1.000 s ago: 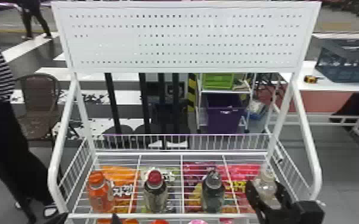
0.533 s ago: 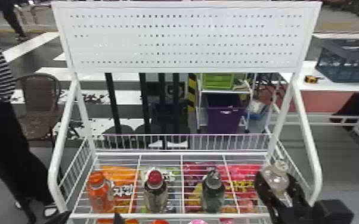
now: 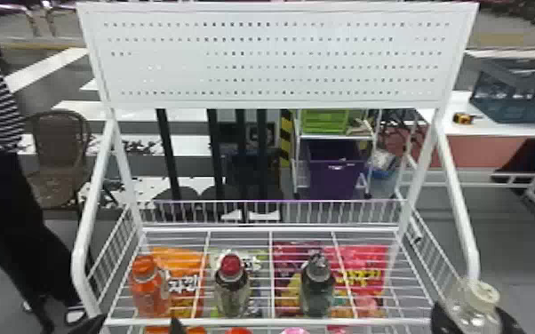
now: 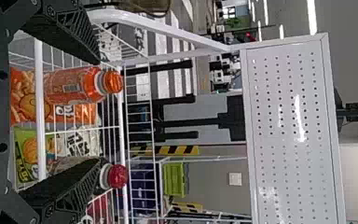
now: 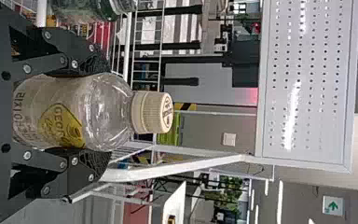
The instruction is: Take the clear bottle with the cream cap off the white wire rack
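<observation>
Right claw (image 3: 475,316) grips the clear bottle (image 5: 107,109); its label (image 5: 61,127) is yellow, its ribbed cap (image 5: 151,112) cream.

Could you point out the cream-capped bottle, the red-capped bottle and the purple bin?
Cream-capped bottle (image 5: 91,112): right wrist view, on its upper body.
Red-capped bottle (image 3: 231,292): head view, on its body.
Purple bin (image 3: 335,177): head view, on its front.

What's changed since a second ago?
The clear bottle with the cream cap, held in the right end effector, moved right and nearer the robot, to the white wire rack's front right corner. Nothing was newly grasped or released. The orange-capped, red-capped and grey-capped bottles stayed put.
</observation>
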Controlling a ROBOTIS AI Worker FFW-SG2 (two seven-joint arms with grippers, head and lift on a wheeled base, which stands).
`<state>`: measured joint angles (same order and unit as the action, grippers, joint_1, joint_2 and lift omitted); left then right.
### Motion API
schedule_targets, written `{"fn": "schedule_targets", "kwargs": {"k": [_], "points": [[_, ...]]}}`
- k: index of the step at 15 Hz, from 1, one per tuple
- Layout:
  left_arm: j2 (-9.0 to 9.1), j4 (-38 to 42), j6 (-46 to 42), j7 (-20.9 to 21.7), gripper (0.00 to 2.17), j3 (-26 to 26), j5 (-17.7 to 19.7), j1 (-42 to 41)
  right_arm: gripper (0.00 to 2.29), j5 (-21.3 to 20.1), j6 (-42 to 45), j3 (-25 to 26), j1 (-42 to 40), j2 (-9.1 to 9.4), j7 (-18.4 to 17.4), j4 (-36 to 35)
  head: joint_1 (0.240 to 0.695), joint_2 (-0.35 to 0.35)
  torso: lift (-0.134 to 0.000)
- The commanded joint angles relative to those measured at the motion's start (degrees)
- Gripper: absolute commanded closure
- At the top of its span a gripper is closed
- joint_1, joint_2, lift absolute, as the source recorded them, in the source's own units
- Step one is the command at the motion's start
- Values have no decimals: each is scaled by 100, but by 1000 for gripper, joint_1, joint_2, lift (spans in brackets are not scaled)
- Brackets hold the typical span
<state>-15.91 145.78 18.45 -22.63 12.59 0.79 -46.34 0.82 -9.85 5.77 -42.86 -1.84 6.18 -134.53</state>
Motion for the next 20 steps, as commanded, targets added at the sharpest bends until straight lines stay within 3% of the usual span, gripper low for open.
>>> {"fn": "schedule_targets", "kwargs": {"k": [1, 9, 20], "points": [[0, -32, -21, -5, 144, -2, 0, 55, 1652, 76, 127, 152, -653, 8, 6, -504, 499, 0, 0], [9, 3, -144, 4, 144, 7, 0, 2, 1652, 67, 426, 179, -934, 87, 15, -671, 499, 0, 0], [9, 64, -162, -14, 144, 7, -9, -33, 1652, 120, 514, 187, -987, 43, 50, -698, 499, 0, 0]]}}
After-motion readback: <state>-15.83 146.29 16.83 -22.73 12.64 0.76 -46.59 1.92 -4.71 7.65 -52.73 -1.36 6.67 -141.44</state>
